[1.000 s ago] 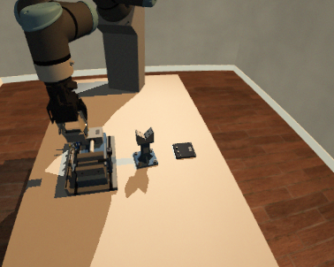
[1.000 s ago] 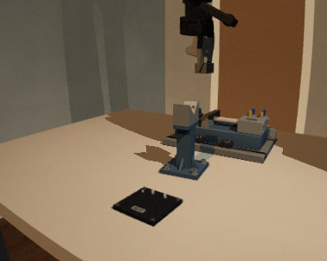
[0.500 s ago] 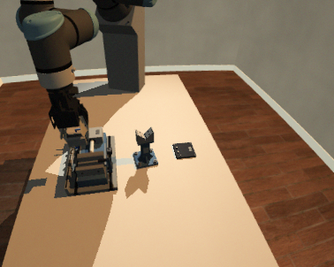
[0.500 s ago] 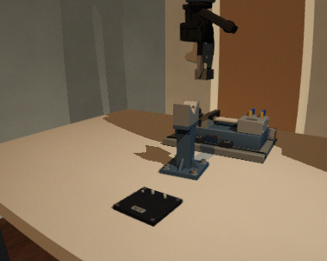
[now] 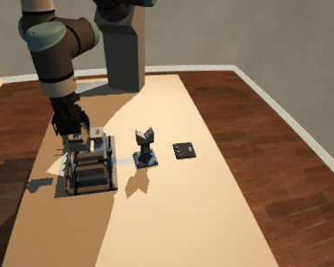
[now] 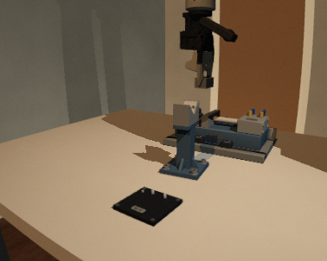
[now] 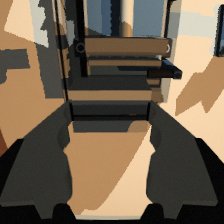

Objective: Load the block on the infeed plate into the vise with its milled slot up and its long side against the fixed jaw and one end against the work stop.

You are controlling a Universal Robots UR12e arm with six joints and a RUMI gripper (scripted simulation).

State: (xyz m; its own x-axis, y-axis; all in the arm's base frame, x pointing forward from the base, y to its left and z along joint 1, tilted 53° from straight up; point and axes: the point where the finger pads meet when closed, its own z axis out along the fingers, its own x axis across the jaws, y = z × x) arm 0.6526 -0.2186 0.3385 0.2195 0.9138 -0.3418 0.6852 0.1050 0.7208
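Note:
My gripper (image 5: 77,143) (image 6: 204,80) (image 7: 110,102) is shut on the block (image 5: 79,141) (image 6: 203,83) (image 7: 110,110), which spans between both fingertips. It hangs level, high above the vise (image 5: 114,177) (image 6: 232,151). In the wrist view a dark line runs along the block; I cannot tell clearly whether this is the slot. The wrist view shows the jaw on the cylinder's rod (image 7: 125,46), the short work stop (image 7: 167,73) and the fixed jaw (image 7: 109,94), just beyond the block in the picture. The jaws stand apart. The low bars are hard to make out.
The V-block (image 5: 145,141) (image 6: 185,117) stands beside the vise and holds nothing. The black infeed plate (image 5: 184,150) (image 6: 147,207) lies past it with no block on it. The air cylinder (image 5: 94,132) (image 6: 253,124) sits at the vise's far end in the top view.

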